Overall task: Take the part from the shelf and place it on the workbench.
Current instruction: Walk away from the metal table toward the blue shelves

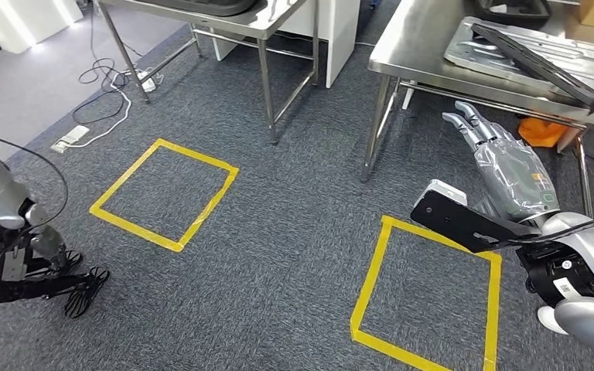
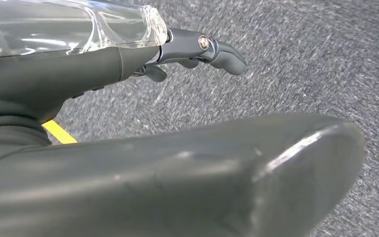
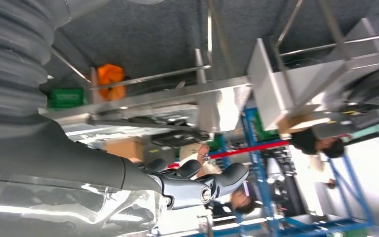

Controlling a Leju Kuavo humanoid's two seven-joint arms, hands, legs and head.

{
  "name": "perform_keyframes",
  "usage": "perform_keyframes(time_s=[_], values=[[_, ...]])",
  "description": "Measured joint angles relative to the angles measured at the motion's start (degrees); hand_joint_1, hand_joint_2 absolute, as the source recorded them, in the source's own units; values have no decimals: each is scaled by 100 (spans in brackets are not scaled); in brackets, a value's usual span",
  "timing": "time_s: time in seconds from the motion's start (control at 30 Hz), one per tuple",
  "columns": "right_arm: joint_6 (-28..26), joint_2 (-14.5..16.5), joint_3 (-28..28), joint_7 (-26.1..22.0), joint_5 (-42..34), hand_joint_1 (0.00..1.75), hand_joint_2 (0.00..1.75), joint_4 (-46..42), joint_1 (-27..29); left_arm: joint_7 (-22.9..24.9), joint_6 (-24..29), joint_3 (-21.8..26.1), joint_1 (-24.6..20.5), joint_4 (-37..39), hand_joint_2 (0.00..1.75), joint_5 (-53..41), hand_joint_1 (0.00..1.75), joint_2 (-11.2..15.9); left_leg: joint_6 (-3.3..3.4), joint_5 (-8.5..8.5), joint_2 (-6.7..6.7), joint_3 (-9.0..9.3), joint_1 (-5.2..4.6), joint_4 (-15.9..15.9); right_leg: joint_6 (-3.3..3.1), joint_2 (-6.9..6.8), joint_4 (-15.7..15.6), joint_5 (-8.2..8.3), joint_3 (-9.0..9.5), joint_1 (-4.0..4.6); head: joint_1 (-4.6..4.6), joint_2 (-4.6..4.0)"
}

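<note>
A long flat black part (image 1: 541,66) lies aslant on a silver tray (image 1: 479,50) on the steel workbench (image 1: 414,46), one end jutting past the bench's near edge. My right hand (image 1: 483,139), in a clear plastic cover, is stretched out below that edge with fingers apart and nothing in it. From the right wrist, its fingers (image 3: 197,185) point toward the workbench (image 3: 177,96) and the black part (image 3: 148,122). My left hand (image 1: 73,286) hangs low at my side over the carpet, holding nothing; its fingers (image 2: 202,49) are extended.
Two yellow tape squares (image 1: 166,193) (image 1: 433,290) mark the grey carpet. A second steel table (image 1: 271,23) stands at the back, with cables and a power strip (image 1: 108,85) to its left. An orange object (image 1: 545,130) lies under the workbench. People (image 3: 321,140) stand beyond it.
</note>
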Motion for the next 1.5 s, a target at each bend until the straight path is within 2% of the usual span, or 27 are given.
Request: perform_keyframes(time_s=[0.03,0.1,0.17,0.23,0.3,0.33,0.37,0.4,0.47,0.53,0.6,0.63,0.7,0.77,0.83,0.87,0.9,1.0,1.07,1.13,1.2,1.27,1.33,1.37,1.4,1.43,1.5], values=[[3,7,8,0,1,0,175,-12,-14,0,0,-1,-6,1,0,0,0,-1,29,23,35,51,-24,-126,26,-46,-4,-12,13,10,2,0],[10,19,30,0,1,0,175,-30,-44,1,0,-1,-2,3,0,4,0,0,70,44,-74,44,-28,-148,86,-118,-24,-28,41,13,2,0],[20,26,51,0,5,0,175,-46,-77,2,0,-1,7,4,0,10,0,1,133,93,-179,75,2,-204,140,40,99,-141,9,-8,6,0],[44,28,81,0,10,0,175,-56,-101,2,0,-1,-6,4,0,12,0,-1,181,131,-294,92,29,-236,172,328,704,-484,-262,-21,21,0],[77,34,124,0,11,0,175,-61,-107,2,0,-1,-21,4,0,13,0,-1,199,137,-425,90,29,-231,192,437,1496,-797,-657,-19,32,0],[93,40,147,0,12,0,175,-62,-110,2,0,-1,-21,4,0,13,0,-1,200,137,-495,92,28,-229,199,445,1687,-810,-767,-20,33,1],[105,48,170,0,13,0,175,-66,-120,2,0,-1,-19,4,0,13,0,-1,198,135,-566,99,31,-223,203,450,1632,-701,-763,-23,33,1],[117,54,188,0,13,0,175,-71,-136,2,0,-1,-19,4,0,13,0,-2,192,131,-641,106,38,-213,205,473,1348,-498,-648,-31,34,1],[131,62,213,0,14,0,175,-85,-180,2,0,-1,-24,4,0,13,0,-3,156,111,-790,98,40,-176,205,701,500,-89,-273,-67,36,0],[139,69,233,0,14,0,175,-101,-205,1,0,-2,-27,4,0,13,0,-3,95,104,-917,48,35,-147,172,913,34,47,-76,-85,34,0],[145,84,249,0,15,0,175,-120,-220,0,0,-3,-13,6,0,13,0,0,28,124,-1030,0,43,-152,102,853,1,37,-73,-78,33,2],[146,92,257,0,15,0,175,-130,-235,0,0,-4,1,8,0,14,0,1,-2,112,-1016,-18,49,-127,64,785,-7,44,-69,-82,34,2],[146,109,271,0,16,0,175,-157,-258,-1,0,-8,9,13,0,15,0,2,-67,-82,-772,-177,48,197,-12,641,-24,55,-50,-98,10,1],[146,117,284,0,16,0,175,-186,-263,-1,0,-10,-3,15,0,16,0,-2,-130,-461,-464,-561,61,975,-53,497,-27,43,-37,-76,-17,0],[147,131,316,0,16,0,175,-203,-262,-1,0,-11,-9,15,0,21,0,-9,-163,-670,-371,-895,90,1622,-55,349,-25,29,-29,-54,-21,0],[148,142,337,0,16,0,175,-210,-263,0,0,-13,-6,15,0,25,0,-13,-165,-626,-352,-912,98,1644,-50,279,-24,20,-21,-46,-22,0],[149,152,356,0,16,0,175,-215,-264,0,0,-14,-3,16,0,29,0,-14,-160,-487,-325,-801,100,1419,-41,214,-24,9,-7,-44,-23,0],[151,172,380,0,15,0,175,-234,-279,1,0,-14,-11,20,0,32,0,-8,-92,-19,-67,-175,66,217,25,49,-21,-46,56,-18,-22,0],[160,181,397,-1,9,0,175,-253,-300,2,0,-15,-16,21,0,32,0,-10,-22,49,-2,-39,28,-71,86,-39,-29,-79,95,9,-17,0],[179,198,424,-2,0,0,175,-272,-315,2,0,-16,-3,23,0,38,0,-11,55,69,-112,-32,29,-91,146,-94,-48,-102,135,-2,-12,0],[192,210,448,-4,-4,0,175,-287,-331,1,0,-16,-1,24,0,47,0,-12,140,101,-210,2,51,-136,184,80,169,-275,66,-27,-4,0],[199,215,482,-4,-10,0,175,-294,-346,-1,0,-16,-16,24,0,50,0,-13,191,117,-316,18,54,-152,192,346,876,-646,-265,-29,13,0],[217,219,521,-4,-36,0,175,-298,-344,-2,0,-16,-23,24,0,51,0,-15,206,118,-445,19,37,-149,194,439,1605,-881,-658,-22,22,1],[230,221,534,-4,-50,0,175,-298,-343,-2,0,-16,-22,24,0,52,0,-15,208,118,-519,21,28,-147,188,451,1706,-839,-739,-22,22,1],[240,223,544,-4,-61,0,175,-300,-344,-1,0,-16,-20,24,0,53,0,-16,208,117,-591,29,23,-145,178,462,1552,-681,-697,-21,22,2],[250,224,556,-4,-65,0,175,-304,-348,-1,0,-16,-20,24,0,54,0,-17,206,116,-663,41,22,-143,165,498,1195,-454,-549,-22,22,1],[256,222,583,-4,-78,0,175,-313,-365,0,0,-16,-25,24,0,55,0,-22,187,112,-801,50,15,-134,125,710,369,-84,-190,-26,22,1]])
